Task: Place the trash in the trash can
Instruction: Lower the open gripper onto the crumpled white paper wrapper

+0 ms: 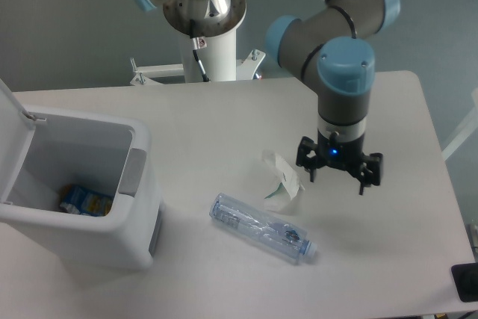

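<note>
I see the paper wrapper (281,183) and plastic bottle (263,228) lying mid-surface (209,117), toward its front edge. The trash can (82,184) stands open by the left edge. My tool (337,178) hangs beside the wrapper, fingers spread, holding nothing.

One trash can (89,248), one paper wrapper (282,188), one plastic bottle (261,227), one blue-and-yellow packet (84,202)

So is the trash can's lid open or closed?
Open. The trash can has its lid tipped up at the left, so you can see a blue-and-yellow packet inside.
</note>
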Robot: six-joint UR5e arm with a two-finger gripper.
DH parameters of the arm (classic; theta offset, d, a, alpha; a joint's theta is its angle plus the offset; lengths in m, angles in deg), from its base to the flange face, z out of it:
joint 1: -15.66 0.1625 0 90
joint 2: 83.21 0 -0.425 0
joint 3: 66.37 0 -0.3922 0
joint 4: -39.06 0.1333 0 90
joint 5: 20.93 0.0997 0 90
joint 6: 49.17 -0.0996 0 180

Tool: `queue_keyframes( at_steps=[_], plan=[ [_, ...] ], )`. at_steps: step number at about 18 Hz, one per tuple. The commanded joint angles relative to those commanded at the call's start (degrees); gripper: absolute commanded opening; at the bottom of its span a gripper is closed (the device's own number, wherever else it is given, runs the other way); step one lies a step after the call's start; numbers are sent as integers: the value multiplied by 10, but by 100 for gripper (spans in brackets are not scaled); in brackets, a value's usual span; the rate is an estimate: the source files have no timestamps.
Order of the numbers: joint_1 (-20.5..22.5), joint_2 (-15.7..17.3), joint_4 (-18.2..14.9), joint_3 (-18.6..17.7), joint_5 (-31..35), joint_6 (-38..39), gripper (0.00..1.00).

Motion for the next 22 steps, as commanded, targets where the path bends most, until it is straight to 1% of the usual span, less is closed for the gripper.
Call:
queue_keyframes(
  at_steps=[4, 8, 11, 12, 13, 14, 15, 16, 17, 18, 22],
  plan=[
    [-18, 13, 1, -39, 5, 2, 100],
    [-32, 19, 2, -81, 6, 1, 100],
    [-34, 8, 4, -85, 6, -3, 100],
    [-34, 1, 16, -85, 6, -4, 100],
    [-34, -2, 29, -85, 6, -4, 94],
    [-35, -8, 33, -85, 6, -3, 75],
    [-36, -10, 33, -85, 6, -3, 48],
    [-36, -10, 33, -86, 7, -2, 29],
    [-36, -10, 33, -85, 9, 0, 21],
    [-36, -10, 33, -85, 10, 0, 15],
    [-35, -9, 33, -82, 8, -5, 13]
  ],
)
